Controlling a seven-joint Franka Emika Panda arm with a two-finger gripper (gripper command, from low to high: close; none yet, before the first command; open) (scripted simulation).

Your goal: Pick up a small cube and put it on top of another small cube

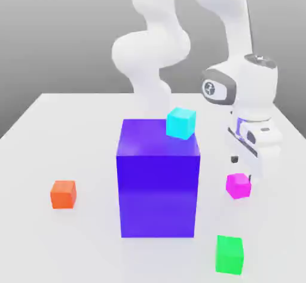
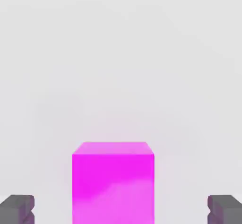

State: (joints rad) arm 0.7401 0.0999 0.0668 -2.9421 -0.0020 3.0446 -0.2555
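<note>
The gripper (image 1: 242,167) hovers over the magenta cube (image 1: 238,185), fingers spread. From the blue block (image 1: 158,186), the green cube (image 1: 229,255) lies toward five o'clock in the exterior view.

White table (image 1: 30,150) | on it: orange cube (image 1: 63,194), blue block (image 1: 158,186), magenta (image 1: 238,185), green (image 1: 229,255) cubes

On the white counter (image 1: 89,138), the big purple-blue block (image 1: 158,186) is between the small orange-red cube (image 1: 63,194), at the exterior view's left, and the small magenta-pink cube (image 1: 238,185), at its right. The small cyan cube (image 1: 181,123) is on the block's top. The small green cube (image 1: 229,255) lies nearer the camera than the magenta-pink one.
</note>
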